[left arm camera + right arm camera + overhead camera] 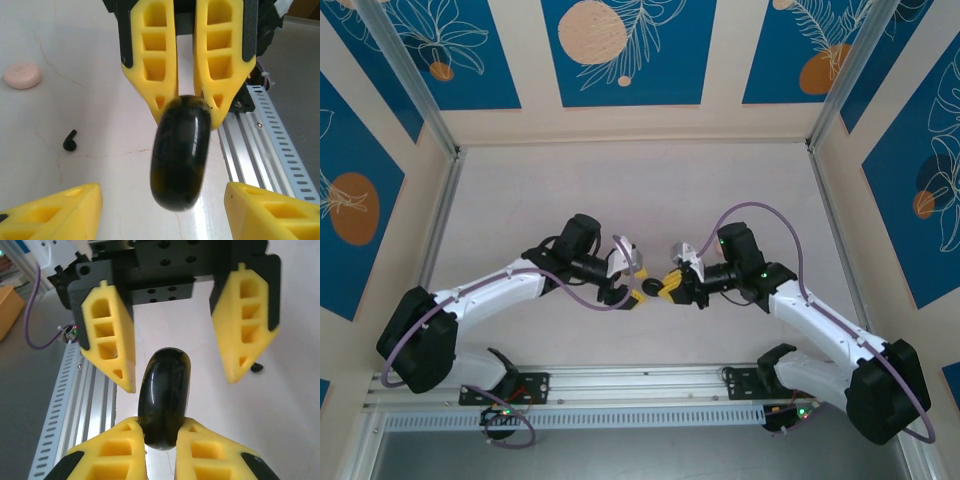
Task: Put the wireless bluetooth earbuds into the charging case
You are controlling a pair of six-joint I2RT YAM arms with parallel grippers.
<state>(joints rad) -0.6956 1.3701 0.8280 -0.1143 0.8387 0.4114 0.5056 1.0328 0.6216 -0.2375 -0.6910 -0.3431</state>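
two robot arms meet at the centre of the overhead view, low over a pale table (620, 190). a glossy black charging case (179, 155), closed as far as can be seen, is held between them. the right gripper (161, 426) has its yellow fingers clamped on one end of the case, pinching its two broad faces. the left gripper (161, 192) faces it from the opposite side with its fingers (112, 352) spread wide apart, one on each side of the case and not gripping it. in the left wrist view the case stands edge-on, its long axis running from top to bottom of the frame, with the free end pointing into the left gripper's open gap. a tiny black earbud (70, 141) lies on the table at the left of that view, well apart from both grippers. a pale pink round case (22, 76) sits further toward the upper left. the left gripper looks best placed to take the free end by closing across the case's thin width.
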